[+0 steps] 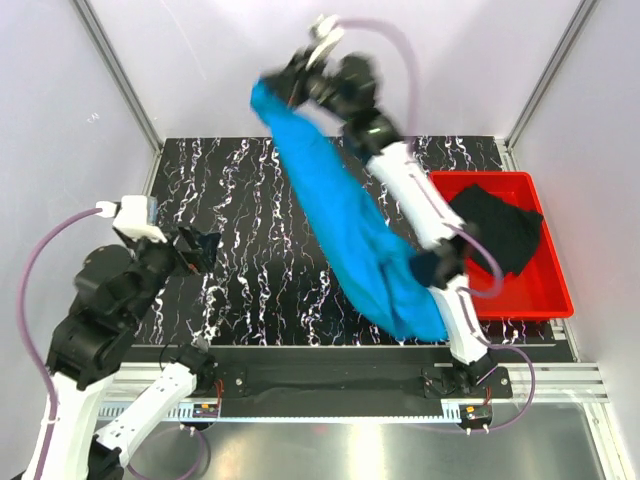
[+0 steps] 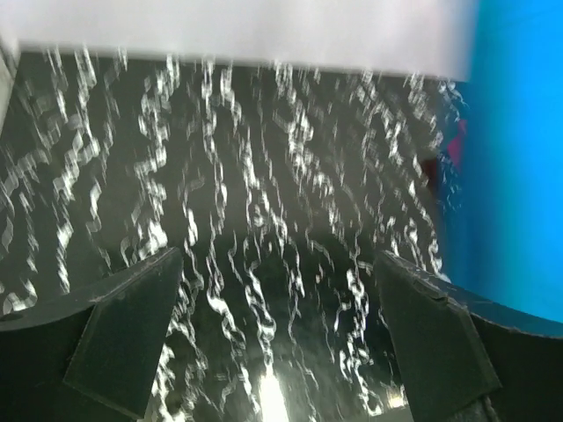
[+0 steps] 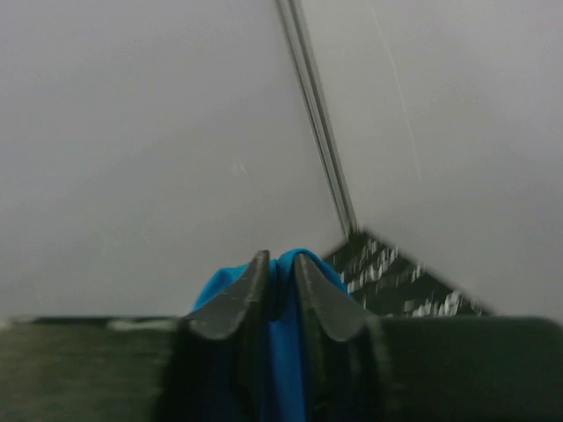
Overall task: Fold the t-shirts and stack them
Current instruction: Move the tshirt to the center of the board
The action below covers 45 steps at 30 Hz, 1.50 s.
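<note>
So the right fingers (image 3: pixel 230 303) are clamped tight on a bunch of the blue shirt (image 1: pixel 340 220). In the wrist view you can see blue cloth squeezed right up between the tips, and nothing else in there. That arm is stretched up toward the far wall. The shirt hangs off it in one long twisted rope, hanging down beside the arm and bunching up near the front edge of the desk (image 1: pixel 250 200). Can't tell if that low end actually touches down.

The left fingers (image 2: pixel 132 325) are spread wide with nothing in them, well above the left part of the desk. The blue cloth sits just off to their right.

My take: this is the spread-it-out step, and one pinch point won't do it. I'd bring the left in to catch a free hem or shoulder lower down. Then pull the two grips apart so the shirt opens flat before it gets laid down. Go for a single layer if possible, otherwise it'll just be a tube. It's also worth swinging the cloth clear of the right forearm so nothing snags.

The black shirt (image 1: pixel 500 230) is crumpled in the red tray (image 1: pixel 560 300) on the right, so stacking looks a long way off.
</note>
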Motion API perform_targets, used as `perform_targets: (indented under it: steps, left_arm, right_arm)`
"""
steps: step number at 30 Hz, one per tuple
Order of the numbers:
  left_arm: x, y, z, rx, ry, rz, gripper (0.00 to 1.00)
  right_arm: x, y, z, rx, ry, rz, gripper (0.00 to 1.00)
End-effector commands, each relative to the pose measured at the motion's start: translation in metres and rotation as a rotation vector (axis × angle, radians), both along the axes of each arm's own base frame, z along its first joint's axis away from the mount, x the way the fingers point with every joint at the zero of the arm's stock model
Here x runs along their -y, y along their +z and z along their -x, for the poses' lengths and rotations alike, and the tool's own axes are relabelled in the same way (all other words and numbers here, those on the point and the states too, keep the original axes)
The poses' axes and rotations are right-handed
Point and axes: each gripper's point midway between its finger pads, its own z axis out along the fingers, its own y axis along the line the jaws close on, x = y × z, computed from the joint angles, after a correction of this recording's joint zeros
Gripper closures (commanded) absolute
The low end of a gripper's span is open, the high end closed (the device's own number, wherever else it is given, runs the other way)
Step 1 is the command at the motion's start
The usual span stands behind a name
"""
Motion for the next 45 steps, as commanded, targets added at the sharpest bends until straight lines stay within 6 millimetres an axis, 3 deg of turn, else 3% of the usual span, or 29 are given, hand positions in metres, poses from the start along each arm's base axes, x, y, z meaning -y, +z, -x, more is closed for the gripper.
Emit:
perform_targets:
  steps: [1,2,4,5,7,9,10,11,12,13,14,15,16,17,18,19,20,21,22,23,24,25,26,28,29,31,35,40,45]
  left_arm:
    - [0.006,-0.031,-0.009,-0.108,0.026,0.038,0.04]
    - [0.012,-0.037,-0.011,-0.123,0.008,0.047,0.03]
    - [0.028,-0.058,-0.017,-0.193,-0.040,0.066,0.03]
    - [0.034,-0.065,-0.019,-0.217,-0.059,0.073,0.03]
    - [0.054,-0.091,-0.026,-0.299,-0.127,0.091,0.05]
    - [0.070,-0.113,-0.031,-0.354,-0.168,0.126,0.07]
    - [0.080,-0.126,-0.033,-0.399,-0.198,0.136,0.07]
    - [0.088,-0.134,-0.032,-0.426,-0.224,0.144,0.08]
    - [0.098,-0.137,-0.035,-0.438,-0.243,0.175,0.08]
    - [0.108,-0.153,-0.032,-0.490,-0.271,0.190,0.10]
    - [0.122,-0.163,-0.029,-0.528,-0.312,0.197,0.11]
    - [0.136,-0.163,-0.032,-0.525,-0.333,0.248,0.11]
    - [0.145,-0.175,-0.030,-0.556,-0.346,0.262,0.11]
    - [0.158,-0.179,-0.025,-0.571,-0.376,0.272,0.11]
    - [0.170,-0.184,-0.031,-0.583,-0.367,0.298,0.11]
    - [0.176,-0.189,-0.031,-0.597,-0.367,0.300,0.10]
    - [0.190,-0.189,-0.027,-0.605,-0.391,0.294,0.09]
    - [0.200,-0.196,-0.031,-0.623,-0.383,0.287,0.08]
    - [0.205,-0.198,-0.036,-0.618,-0.359,0.271,0.07]
    - [0.219,-0.191,-0.035,-0.607,-0.379,0.265,0.07]
    - [0.223,-0.206,-0.042,-0.628,-0.326,0.218,0.07]
    - [0.226,-0.209,-0.047,-0.621,-0.294,0.189,0.07]
    - [0.237,-0.204,-0.049,-0.600,-0.298,0.171,0.07]
    - [0.245,-0.231,-0.056,-0.644,-0.245,0.093,0.07]
    - [0.253,-0.232,-0.058,-0.657,-0.241,0.071,0.07]
    - [0.256,-0.259,-0.063,-0.699,-0.182,0.001,0.06]
    - [0.272,-0.285,-0.067,-0.761,-0.186,-0.023,0.06]
    - [0.288,-0.303,-0.063,-0.817,-0.231,-0.010,0.12]
    - [0.279,-0.301,-0.067,-0.792,-0.243,-0.007,0.56]
  right_arm:
    - [-0.019,-0.057,-0.039,-0.103,-0.052,0.013,0.67]
    - [-0.021,-0.077,-0.049,-0.142,-0.075,0.040,0.53]
    - [-0.017,-0.119,-0.061,-0.232,-0.109,0.115,0.40]
    - [-0.011,-0.120,-0.059,-0.247,-0.127,0.135,0.35]
    - [0.005,-0.146,-0.058,-0.312,-0.184,0.237,0.33]
    - [0.035,-0.168,-0.051,-0.387,-0.275,0.346,0.31]
    - [0.050,-0.194,-0.050,-0.443,-0.343,0.412,0.31]
    - [0.071,-0.185,-0.041,-0.456,-0.387,0.433,0.31]
    - [0.088,-0.204,-0.031,-0.520,-0.420,0.503,0.31]
    - [0.107,-0.237,-0.023,-0.594,-0.466,0.579,0.32]
    - [0.123,-0.231,-0.009,-0.616,-0.489,0.586,0.33]
    - [0.142,-0.248,0.001,-0.682,-0.514,0.627,0.34]
    - [0.157,-0.289,0.020,-0.783,-0.522,0.685,0.34]
    - [0.164,-0.300,0.033,-0.824,-0.515,0.685,0.36]
    - [0.172,-0.287,0.047,-0.830,-0.518,0.630,0.37]
    - [0.186,-0.324,0.068,-0.905,-0.525,0.680,0.42]
    - [0.193,-0.312,0.079,-0.888,-0.530,0.640,0.45]
    - [0.199,-0.321,0.090,-0.926,-0.538,0.625,0.48]
    - [0.210,-0.349,0.109,-0.984,-0.543,0.656,0.52]
    - [0.216,-0.341,0.118,-0.979,-0.551,0.620,0.52]
    - [0.220,-0.347,0.127,-1.010,-0.561,0.598,0.52]
    - [0.229,-0.366,0.141,-1.053,-0.571,0.620,0.52]
    - [0.233,-0.362,0.150,-1.053,-0.575,0.598,0.52]
    - [0.243,-0.374,0.165,-1.098,-0.601,0.595,0.50]
    - [0.249,-0.370,0.172,-1.095,-0.615,0.589,0.47]
    - [0.262,-0.372,0.178,-1.095,-0.666,0.597,0.43]
    - [0.275,-0.370,0.192,-1.105,-0.694,0.598,0.32]
    - [0.272,-0.385,0.202,-1.153,-0.666,0.576,0.24]
    - [0.251,-0.409,0.201,-1.223,-0.584,0.548,0.23]
